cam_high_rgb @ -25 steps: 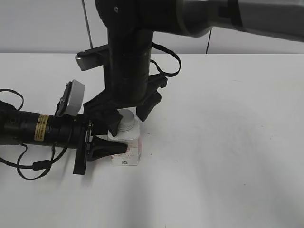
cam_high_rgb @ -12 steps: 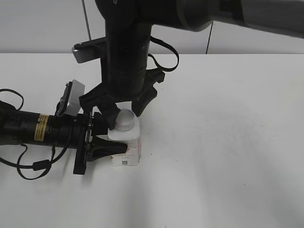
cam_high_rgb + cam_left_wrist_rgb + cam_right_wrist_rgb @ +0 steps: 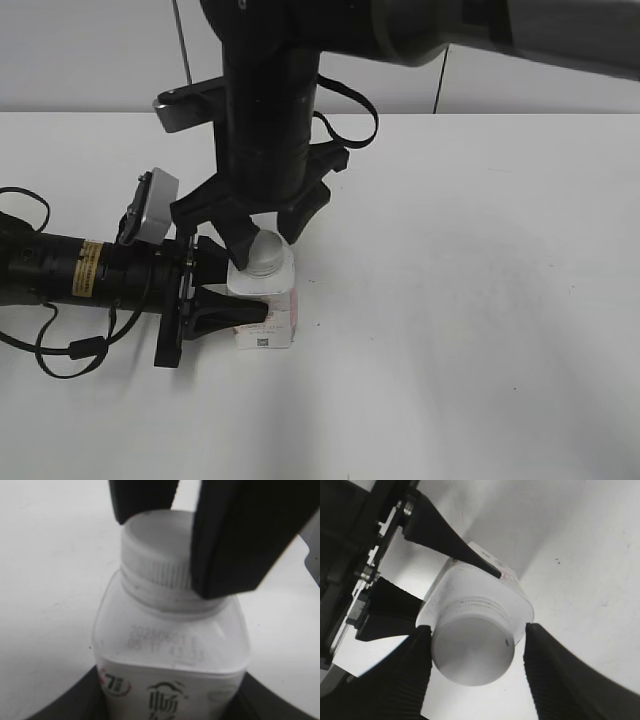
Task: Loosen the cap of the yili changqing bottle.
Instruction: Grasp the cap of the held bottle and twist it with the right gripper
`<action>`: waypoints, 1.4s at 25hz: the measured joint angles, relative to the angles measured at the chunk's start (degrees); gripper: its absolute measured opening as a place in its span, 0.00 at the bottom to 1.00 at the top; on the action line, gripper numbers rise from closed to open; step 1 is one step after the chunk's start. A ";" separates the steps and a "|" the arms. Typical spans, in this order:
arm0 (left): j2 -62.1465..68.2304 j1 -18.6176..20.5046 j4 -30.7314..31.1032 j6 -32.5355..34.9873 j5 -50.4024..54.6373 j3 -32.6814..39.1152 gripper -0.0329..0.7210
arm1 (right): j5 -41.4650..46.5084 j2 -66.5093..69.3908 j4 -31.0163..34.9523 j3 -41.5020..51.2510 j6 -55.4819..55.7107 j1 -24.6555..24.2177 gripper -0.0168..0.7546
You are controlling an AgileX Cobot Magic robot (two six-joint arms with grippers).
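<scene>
The yili changqing bottle (image 3: 268, 318) stands upright on the white table, and my left gripper (image 3: 240, 300) is shut on its body from the left. In the left wrist view the bottle (image 3: 170, 645) fills the middle, between the jaws of the left gripper (image 3: 170, 705). The white ribbed cap (image 3: 262, 252) sits on the neck. My right gripper (image 3: 265, 240) hangs over it from above, open. In the right wrist view the right gripper (image 3: 476, 665) straddles the cap (image 3: 472, 655): one finger (image 3: 405, 675) touches the rim, the other (image 3: 560, 675) stands a little apart.
The white table (image 3: 480, 300) stretches to the right and front of the bottle. The left arm (image 3: 60, 270) lies low along the table at the left, with cables. The right arm's dark column (image 3: 265, 110) stands directly above the bottle.
The right gripper lifted and turned a little about the cap over the first half second, then settled slightly lower. The bottle and left gripper have not moved.
</scene>
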 joint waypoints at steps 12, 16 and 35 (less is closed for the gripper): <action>0.00 0.00 0.00 0.00 0.00 0.00 0.48 | 0.00 0.52 0.50 -0.14 0.00 0.00 0.53; 0.00 0.00 0.00 0.00 0.00 0.00 0.48 | 0.00 0.52 0.50 -0.14 -3.34 0.00 0.53; 0.00 0.00 0.00 0.29 0.00 0.00 0.48 | 0.00 0.52 0.19 -0.33 -63.87 0.06 0.53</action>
